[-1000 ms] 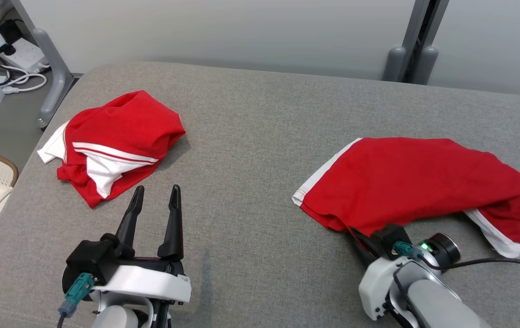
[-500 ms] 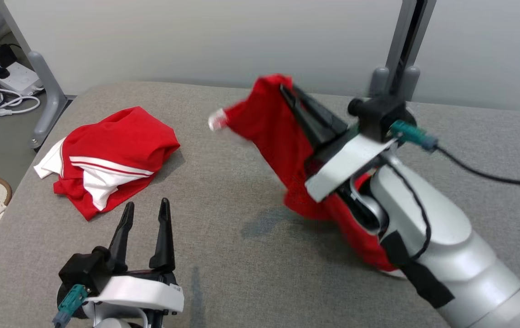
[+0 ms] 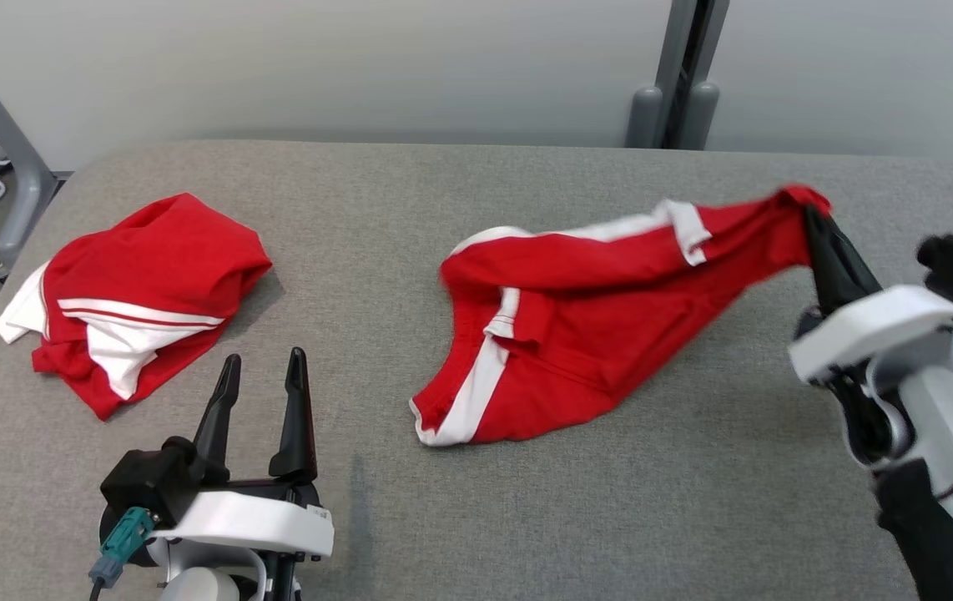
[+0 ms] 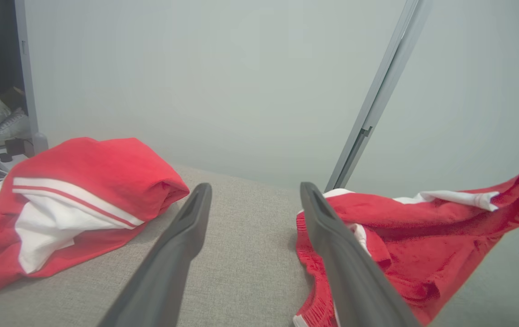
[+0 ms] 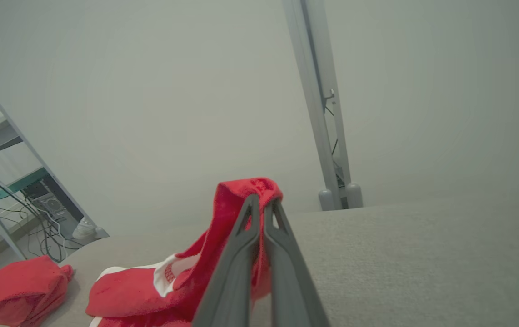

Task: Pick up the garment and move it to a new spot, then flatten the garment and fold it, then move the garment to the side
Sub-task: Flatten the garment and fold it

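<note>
Grey fabric-covered desk (image 3: 526,517) is carrying the red-and-white garment (image 3: 577,334) mid-desk, its long axis slanting from the front-centre hem up toward the right edge. Right pincer (image 3: 809,219) is clenching the garment's far right corner, holding it off the desk. Left pincer (image 3: 264,357) is hovering released at front-left, near a crumpled red bundle (image 3: 143,275).

Left gripper (image 3: 264,357) splayed (right (image 3: 813,219) seemingly clamped).

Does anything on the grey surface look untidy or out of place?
The middle red garment lies twisted and crumpled, one corner lifted off the surface, pinched between the right arm's fingers. A second red garment sits bunched at the left.
</note>
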You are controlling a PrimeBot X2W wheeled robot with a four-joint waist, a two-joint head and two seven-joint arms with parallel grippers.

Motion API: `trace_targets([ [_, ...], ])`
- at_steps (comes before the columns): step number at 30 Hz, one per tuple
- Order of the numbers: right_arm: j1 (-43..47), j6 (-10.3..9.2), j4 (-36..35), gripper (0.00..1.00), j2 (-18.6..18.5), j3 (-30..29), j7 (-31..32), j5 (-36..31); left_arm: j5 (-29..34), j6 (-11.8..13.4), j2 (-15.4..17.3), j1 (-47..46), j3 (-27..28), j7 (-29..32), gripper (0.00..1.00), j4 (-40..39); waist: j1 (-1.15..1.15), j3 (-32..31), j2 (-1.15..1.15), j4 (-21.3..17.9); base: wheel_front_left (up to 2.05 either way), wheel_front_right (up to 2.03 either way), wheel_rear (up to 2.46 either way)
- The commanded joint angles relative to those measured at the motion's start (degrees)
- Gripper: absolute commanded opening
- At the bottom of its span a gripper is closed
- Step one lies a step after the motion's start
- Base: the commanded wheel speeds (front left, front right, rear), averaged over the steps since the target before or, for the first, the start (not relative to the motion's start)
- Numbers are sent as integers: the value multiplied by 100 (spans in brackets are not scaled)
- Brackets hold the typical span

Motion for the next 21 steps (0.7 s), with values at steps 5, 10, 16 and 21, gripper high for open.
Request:
trace_targets([
  [5, 208, 1, 1309, 95, -272, -877, -146, -184, 117, -110, 28, -236, -24, -15, 100, 53, 0, 276, 0, -219, 0, 0, 0],
  [10, -51, 0, 2187, 100, -347, -1429, -182, -592, 195, -160, 22, -366, 2, -14, 100, 93, 0, 381, 0, -321, 0, 0, 0],
  [16, -129, 0, 1749, 100, -239, -1972, -173, -1203, 178, -142, 23, -394, -14, -15, 100, 122, 0, 344, 0, -414, 0, 0, 0],
  [21, 189, 0, 757, 100, 5, -1912, -175, -1681, 122, -122, 23, -334, -19, -14, 100, 121, 0, 222, 0, -433, 0, 0, 0],
])
